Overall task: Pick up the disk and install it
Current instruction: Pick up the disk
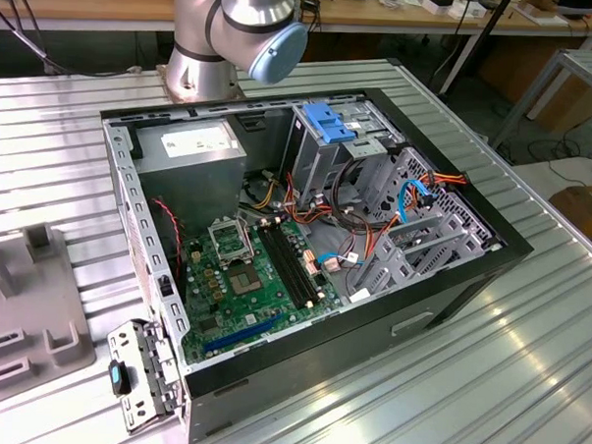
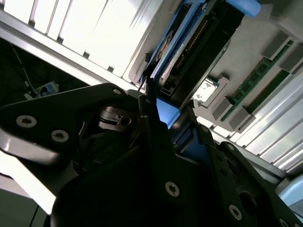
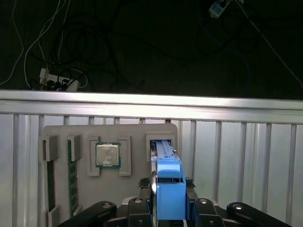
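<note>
1. The gripper [image 3: 169,210] sits astride the near end of the disk [image 3: 168,184], right on its bright blue rail. Whether it has actually clamped down I cannot tell. If it has only a light bite on that smooth plastic, I'd expect the disk to slip or tilt as soon as its weight comes on.

2. The disk stands on edge in a slot of the grey tray [image 3: 61,132], at the tray's end away from the memory sticks [image 3: 72,175]. The slot looks snug. A pull that isn't straight could jam the disk and drag the tray along with it. That matters because the tray lies near an edge of the table [image 3: 236,161], with floor and cords beyond.

3. The processor [image 3: 108,154] lies in the pocket just beside the disk's slot. A sideways swing on the way out could clip it.

4. The computer case [image 1: 450,288] sits mid-table and close beside the tray, but there is still room for a loose grip to shift in transit.

5. Inside the case, loose cables [image 1: 407,199] hang right beside the drive cage [image 1: 323,154]. A disk coming in crooked could snag one, or catch on the cage's light-blue latch [image 1: 335,120] and fail to seat.
</note>
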Controlling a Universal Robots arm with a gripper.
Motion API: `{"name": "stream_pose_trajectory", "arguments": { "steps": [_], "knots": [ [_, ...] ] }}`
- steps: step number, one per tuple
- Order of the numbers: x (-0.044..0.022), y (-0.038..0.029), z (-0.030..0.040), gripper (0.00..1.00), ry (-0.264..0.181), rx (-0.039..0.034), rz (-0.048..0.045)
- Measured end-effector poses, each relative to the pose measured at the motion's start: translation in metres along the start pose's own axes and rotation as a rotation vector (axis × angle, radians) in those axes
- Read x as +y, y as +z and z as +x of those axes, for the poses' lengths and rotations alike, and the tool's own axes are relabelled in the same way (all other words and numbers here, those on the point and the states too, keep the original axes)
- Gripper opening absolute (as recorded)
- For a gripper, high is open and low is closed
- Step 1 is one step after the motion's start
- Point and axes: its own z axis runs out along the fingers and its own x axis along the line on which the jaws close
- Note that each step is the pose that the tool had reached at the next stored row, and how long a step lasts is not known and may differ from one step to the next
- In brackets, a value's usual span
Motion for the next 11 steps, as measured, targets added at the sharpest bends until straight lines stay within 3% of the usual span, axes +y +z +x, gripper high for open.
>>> {"name": "stream_pose_trajectory", "arguments": {
  "steps": [9,11],
  "knots": [
    [-0.0008,-0.0004,-0.0024,0.36,0.003,-0.0033,-0.0002],
    [-0.0010,-0.0056,-0.0024,0.36,0.003,-0.0033,0.0000]
  ]
}}
